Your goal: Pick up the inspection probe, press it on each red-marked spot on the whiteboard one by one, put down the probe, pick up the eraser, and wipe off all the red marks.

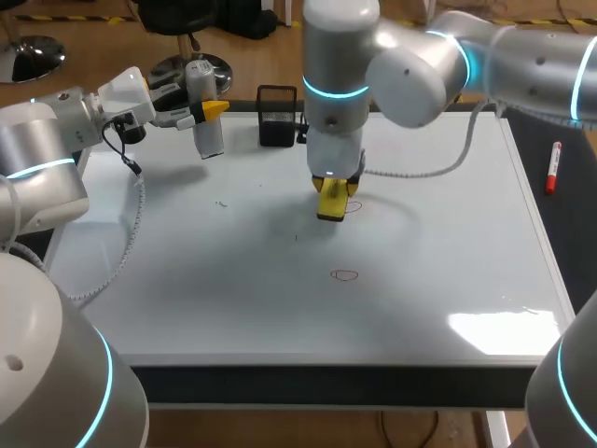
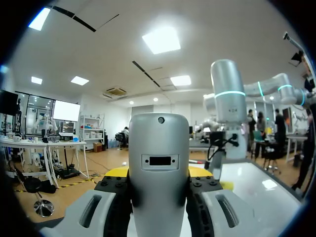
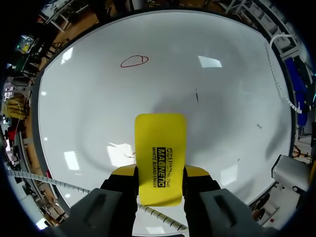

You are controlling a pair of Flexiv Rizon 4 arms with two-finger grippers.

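Note:
My left gripper (image 1: pixel 207 112) is shut on the grey inspection probe (image 1: pixel 205 126), held in the air over the back left edge of the whiteboard (image 1: pixel 448 233). In the left wrist view the probe (image 2: pixel 159 143) stands upright between the fingers. My right gripper (image 1: pixel 333 187) is shut on the yellow eraser (image 1: pixel 332 202), held in the air above the board near its middle. In the right wrist view the eraser (image 3: pixel 160 153) is between the fingers, above the board. A red oval mark (image 1: pixel 345 274) (image 3: pixel 134 60) sits ahead of it. A red trace (image 1: pixel 354 206) shows right beside the eraser.
A black holder (image 1: pixel 277 117) stands at the board's back edge, close to the right arm. A red marker (image 1: pixel 553 166) lies on the dark surface right of the board. Small dark specks (image 1: pixel 221 203) (image 3: pixel 196 95) dot the board.

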